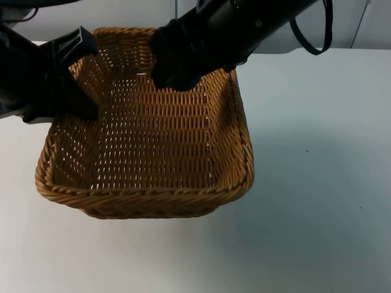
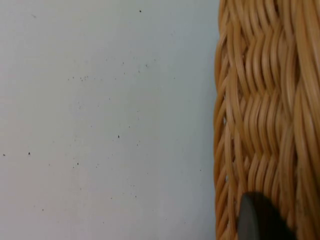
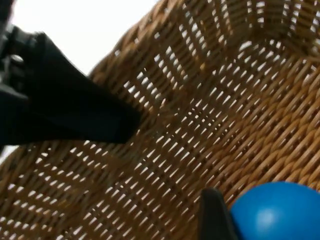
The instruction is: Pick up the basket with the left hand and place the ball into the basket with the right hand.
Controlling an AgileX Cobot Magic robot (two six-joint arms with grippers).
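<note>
A brown wicker basket [image 1: 146, 198] fills the middle of the top view. My left gripper [image 1: 85, 104] is shut on its left rim, one finger inside the wall. The left wrist view has the woven outer wall [image 2: 265, 115] beside a black fingertip [image 2: 257, 220]. My right gripper [image 1: 174, 76] hangs over the basket's back part, hiding what it holds from above. In the right wrist view a blue ball [image 3: 275, 212] sits against a black fingertip [image 3: 212, 215], above the basket's woven inside [image 3: 200, 125]. The left gripper [image 3: 100, 120] shows there on the rim.
White table [image 1: 317, 183] spreads to the right of and in front of the basket. The grey partition wall [image 1: 366, 24] runs along the back. The left wrist view has bare white table [image 2: 100, 125] beside the basket.
</note>
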